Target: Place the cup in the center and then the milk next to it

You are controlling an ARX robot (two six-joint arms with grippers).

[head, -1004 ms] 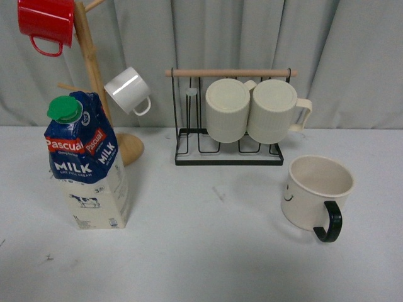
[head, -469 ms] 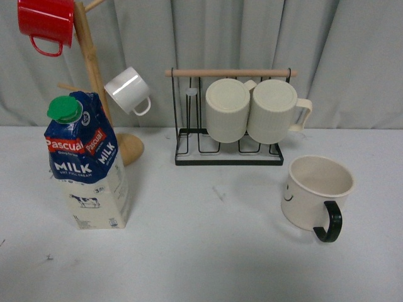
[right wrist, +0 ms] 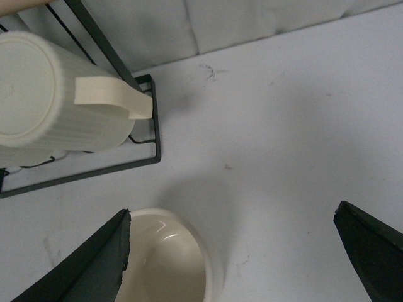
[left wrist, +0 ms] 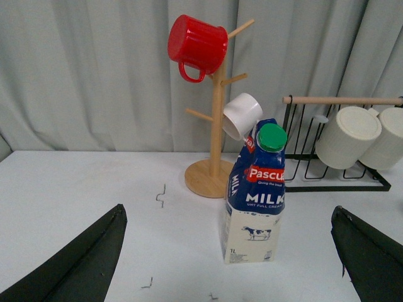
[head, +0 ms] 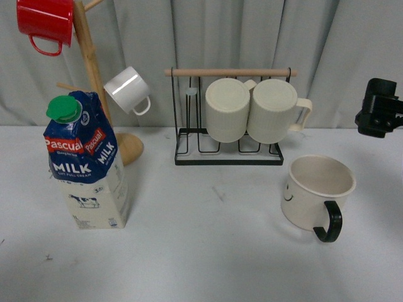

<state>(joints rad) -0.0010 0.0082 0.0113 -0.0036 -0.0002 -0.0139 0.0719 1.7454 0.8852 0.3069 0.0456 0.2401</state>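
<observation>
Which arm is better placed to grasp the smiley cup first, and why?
Right. The right gripper hangs open close to the cup, which stands on the robot's right side; the left gripper faces the milk at far left.

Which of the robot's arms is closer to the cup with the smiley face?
Right. The right gripper hangs above the cup, whose rim shows between its fingers. The left gripper sits back from the milk carton, the cup outside its view.
</observation>
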